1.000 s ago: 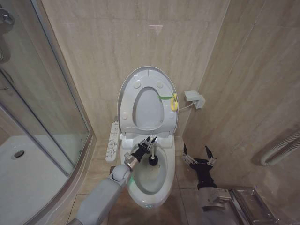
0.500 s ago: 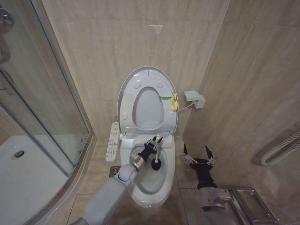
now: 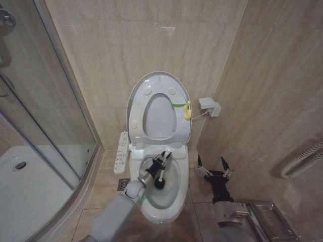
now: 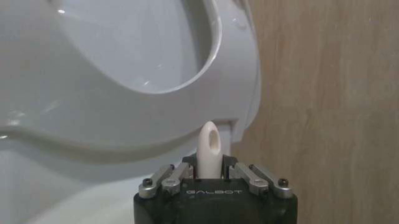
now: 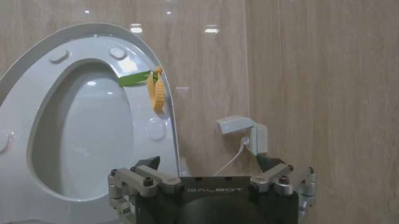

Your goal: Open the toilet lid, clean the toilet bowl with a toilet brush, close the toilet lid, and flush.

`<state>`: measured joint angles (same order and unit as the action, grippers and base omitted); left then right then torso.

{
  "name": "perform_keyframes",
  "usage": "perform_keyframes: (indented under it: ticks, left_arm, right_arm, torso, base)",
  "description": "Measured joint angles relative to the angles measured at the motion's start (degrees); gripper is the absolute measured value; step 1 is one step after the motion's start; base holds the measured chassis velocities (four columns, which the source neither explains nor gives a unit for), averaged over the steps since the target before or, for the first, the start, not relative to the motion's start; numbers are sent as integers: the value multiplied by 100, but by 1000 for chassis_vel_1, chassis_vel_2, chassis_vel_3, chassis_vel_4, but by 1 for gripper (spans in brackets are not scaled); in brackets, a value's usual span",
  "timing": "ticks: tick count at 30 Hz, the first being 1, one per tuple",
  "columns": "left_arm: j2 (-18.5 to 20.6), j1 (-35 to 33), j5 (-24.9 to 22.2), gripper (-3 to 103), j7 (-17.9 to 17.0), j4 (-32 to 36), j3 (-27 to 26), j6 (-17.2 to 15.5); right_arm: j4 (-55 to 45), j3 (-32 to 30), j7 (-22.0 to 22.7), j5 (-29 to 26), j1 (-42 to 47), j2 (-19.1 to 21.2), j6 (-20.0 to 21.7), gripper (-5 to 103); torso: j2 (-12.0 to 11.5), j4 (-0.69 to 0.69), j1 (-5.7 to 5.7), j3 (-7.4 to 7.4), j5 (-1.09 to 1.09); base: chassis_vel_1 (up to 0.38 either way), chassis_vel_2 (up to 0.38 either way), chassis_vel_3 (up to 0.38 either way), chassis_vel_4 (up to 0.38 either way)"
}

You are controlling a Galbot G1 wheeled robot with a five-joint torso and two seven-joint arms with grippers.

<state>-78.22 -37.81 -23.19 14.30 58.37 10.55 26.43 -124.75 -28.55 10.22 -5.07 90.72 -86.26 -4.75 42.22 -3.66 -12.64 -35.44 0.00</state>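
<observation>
toilet brush (image 4: pixel 208 150) handle hidden inside left tool (image 4: pixel 212 178), toilet bowl (image 4: pixel 74 205) cut off at edge

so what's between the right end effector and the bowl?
Head view: bare floor tile. The right end effector hangs open beside the bowl, apart from it; the left end effector holds the brush inside it.

Toilet bowl (image 3: pixel 174 194) front seemingly unobstructed
</observation>
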Motion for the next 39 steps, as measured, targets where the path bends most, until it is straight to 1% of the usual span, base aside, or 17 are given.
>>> perform_keyframes:
  ticks: [2,5,8,14,17,21,24,25,28,31,35,38,39]
  left_arm:
    - [7,12,1,26,1,1,-20,4]
    - [26,30,-9,26,-34,178,-24,-4]
    - [-2,14,-20,26,-94,346,28,-4]
    - [-183,-65,-47,26,-271,733,231,-80]
    - [-281,-64,-48,26,-311,752,272,-98]
    - [-351,-9,-41,26,-301,593,262,-75]
    - [-361,103,-27,26,-156,120,154,61]
    - [-361,103,-27,26,-156,120,154,61]
    - [-358,179,-22,26,-93,-253,37,164]
    - [-343,186,-29,26,-86,-272,10,175]
    - [-352,150,-32,26,-113,-31,51,142]
    - [-419,67,-37,26,-248,409,215,30]
    - [-419,67,-37,26,-248,409,215,30]
  right_arm:
    - [0,0,0,0,0,0,0,100]
    - [0,0,0,0,0,0,0,100]
    - [0,0,0,0,0,0,0,100]
    - [0,0,0,0,0,0,0,100]
    - [0,0,0,0,0,0,0,100]
    - [0,0,0,0,0,0,0,100]
    - [0,0,0,0,0,0,0,100]
    - [0,0,0,0,0,0,0,100]
    - [0,0,0,0,0,0,0,100]
    - [0,0,0,0,0,0,0,100]
    - [0,0,0,0,0,0,0,100]
    - [0,0,0,0,0,0,0,100]
    - [0,0,0,0,0,0,0,100]
  torso:
    - [0,-1,0,0,-1]
    - [0,2,0,-1,1]
    - [0,-1,0,-1,1]
    - [0,-1,0,-1,1]
    - [0,-1,0,-1,1]
    - [0,-2,0,0,1]
    - [0,-1,0,0,0]
    - [0,-1,0,0,0]
    - [0,2,-1,0,0]
    - [0,0,0,0,0]
    - [0,1,0,0,1]
    - [0,-2,0,0,0]
    - [0,-2,0,0,0]
  base:
    - [0,0,0,0]
    - [0,0,0,0]
    - [0,0,0,0]
    - [0,0,0,0]
    - [0,0,0,0]
    - [0,0,0,0]
    - [0,0,0,0]
    - [0,0,0,0]
    - [0,0,0,0]
    - [0,0,0,0]
    - [0,0,0,0]
    - [0,0,0,0]
    - [0,0,0,0]
